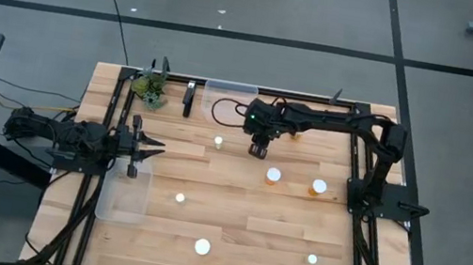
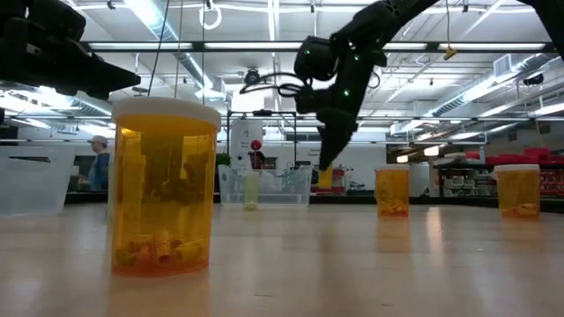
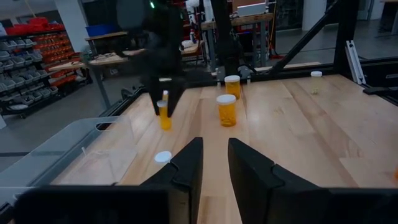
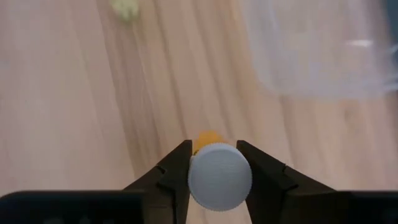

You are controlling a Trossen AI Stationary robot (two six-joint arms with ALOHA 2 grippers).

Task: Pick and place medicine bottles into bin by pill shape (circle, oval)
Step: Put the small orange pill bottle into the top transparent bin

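Bottle (image 4: 219, 175) upright, cap toward camera | right claw (image 4: 214, 163) clamped on it | left claw (image 3: 214, 160) narrowly apart, empty

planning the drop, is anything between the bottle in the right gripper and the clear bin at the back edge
Nothing visible. The right gripper holds the bottle over bare wood just short of the back bin; the nearest loose bottle stands off to the side.

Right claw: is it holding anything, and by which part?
Yes. The right claw grips a bottle by its white cap, one finger on each side, lifted off the table. The left claw holds nothing.
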